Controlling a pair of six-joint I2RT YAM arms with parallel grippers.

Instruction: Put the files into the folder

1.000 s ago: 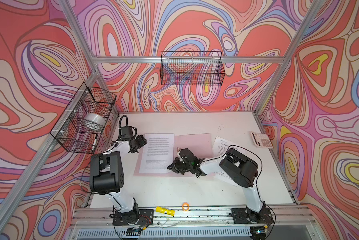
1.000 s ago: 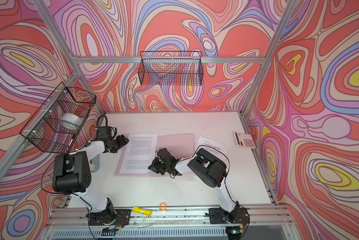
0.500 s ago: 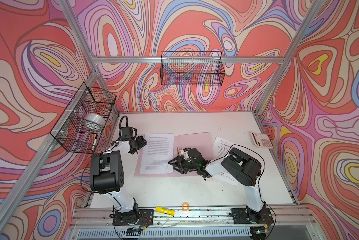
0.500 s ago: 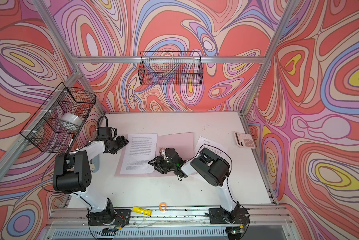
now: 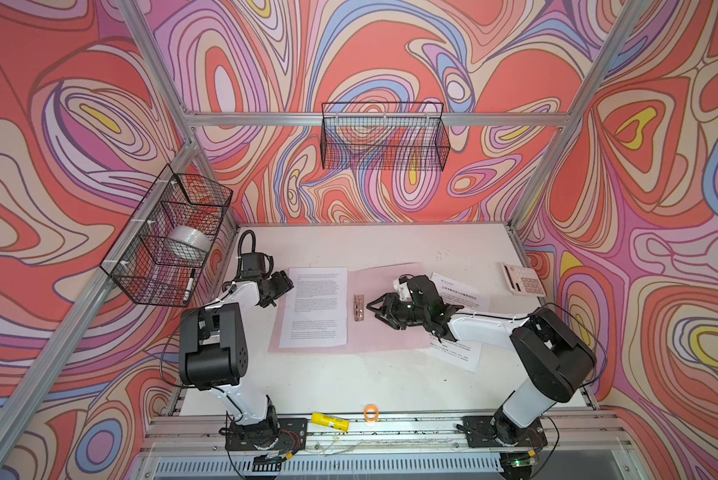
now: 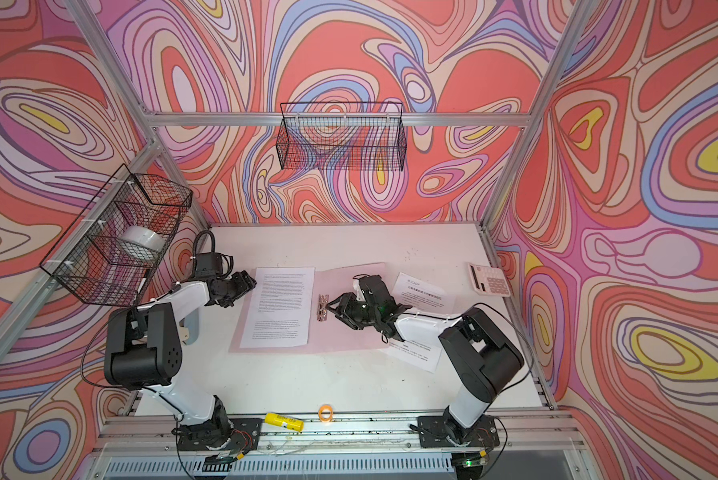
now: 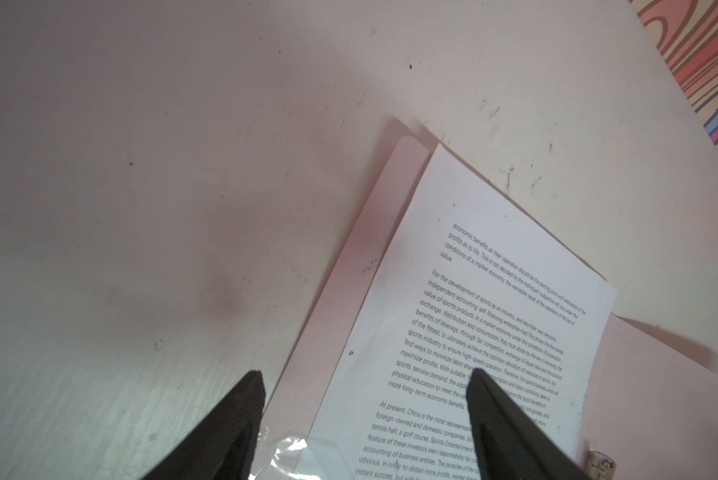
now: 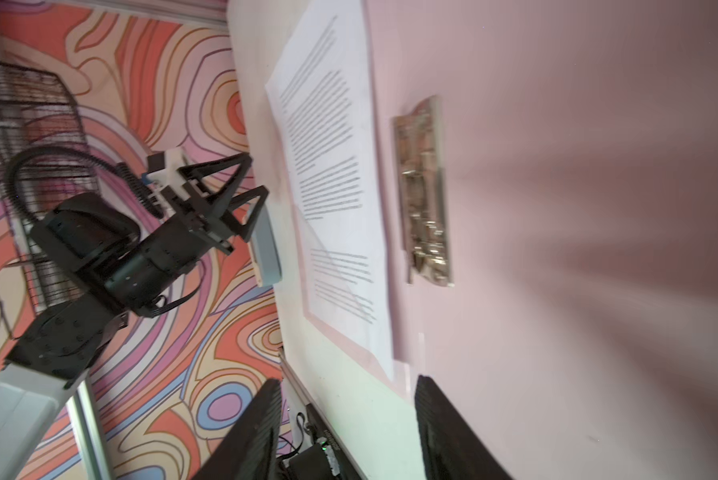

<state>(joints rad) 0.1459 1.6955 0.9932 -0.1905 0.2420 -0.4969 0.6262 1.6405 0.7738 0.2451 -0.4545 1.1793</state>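
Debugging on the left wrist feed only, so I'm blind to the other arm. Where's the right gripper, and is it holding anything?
Observer: Right gripper is over the folder, on its right half, tips beside the metal clip; jaws open, empty.
Operator: Anything clamped under it?
Observer: No. The one sheet in the folder lies on the left half, its edge short of the clip.
Operator: Any files outside the folder?
Observer: Yes, printed paper on the table right of the folder, partly hidden by the right arm; sheet count unclear.
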